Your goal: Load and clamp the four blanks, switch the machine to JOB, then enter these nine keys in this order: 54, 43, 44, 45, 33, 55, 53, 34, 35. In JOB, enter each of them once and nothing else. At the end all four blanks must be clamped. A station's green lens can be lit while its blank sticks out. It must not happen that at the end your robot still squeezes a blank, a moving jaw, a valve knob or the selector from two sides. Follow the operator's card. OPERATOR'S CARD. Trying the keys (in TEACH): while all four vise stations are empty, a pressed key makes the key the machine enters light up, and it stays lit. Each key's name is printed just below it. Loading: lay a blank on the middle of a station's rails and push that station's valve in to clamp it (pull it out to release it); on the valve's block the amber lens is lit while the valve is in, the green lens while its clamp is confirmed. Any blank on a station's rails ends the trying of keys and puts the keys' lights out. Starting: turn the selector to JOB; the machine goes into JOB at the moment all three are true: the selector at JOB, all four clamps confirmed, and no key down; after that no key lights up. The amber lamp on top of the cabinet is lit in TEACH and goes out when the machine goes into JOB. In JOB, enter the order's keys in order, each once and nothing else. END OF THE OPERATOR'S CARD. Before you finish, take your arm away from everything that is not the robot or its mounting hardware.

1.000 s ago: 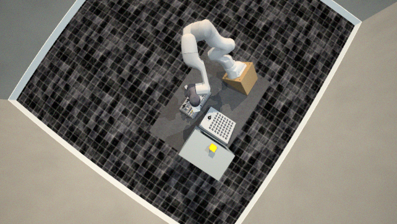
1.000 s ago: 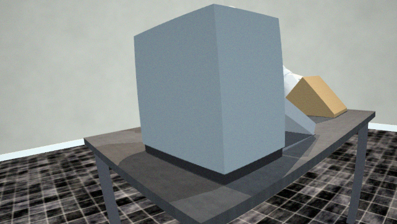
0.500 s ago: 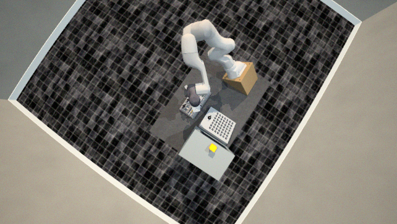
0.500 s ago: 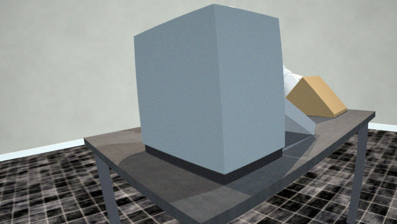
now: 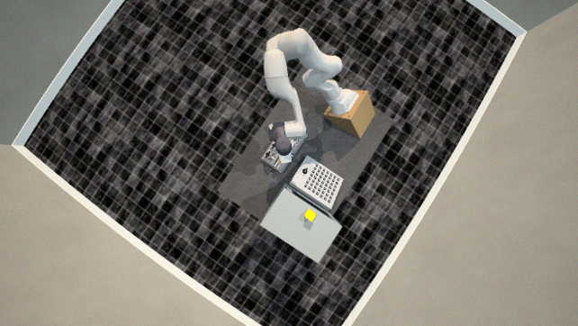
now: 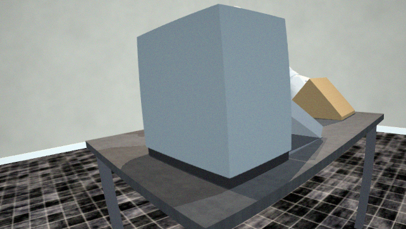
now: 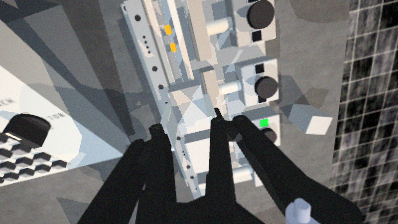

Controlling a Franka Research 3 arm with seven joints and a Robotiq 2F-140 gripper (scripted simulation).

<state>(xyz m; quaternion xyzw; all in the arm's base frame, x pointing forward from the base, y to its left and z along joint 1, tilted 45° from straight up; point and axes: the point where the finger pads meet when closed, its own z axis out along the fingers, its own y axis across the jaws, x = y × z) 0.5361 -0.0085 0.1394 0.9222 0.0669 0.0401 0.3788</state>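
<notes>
Probably to work a blank at its station, the gripper [image 5: 283, 145] [image 7: 190, 108] hangs over the vise bench [image 5: 281, 170] [image 7: 154, 68], left of the key panel [image 5: 297, 178] [image 7: 95, 147], jaws partly open, any hold impossible to tell.

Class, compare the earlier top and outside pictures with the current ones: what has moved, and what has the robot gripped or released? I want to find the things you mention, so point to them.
Nothing visibly moved: the arm [image 5: 275, 72], key panel [image 5: 322, 185] and cabinet [image 5: 288, 225] [image 6: 190, 95] look unchanged. With no earlier wrist picture, I cannot tell whether anything was gripped or released.
</notes>
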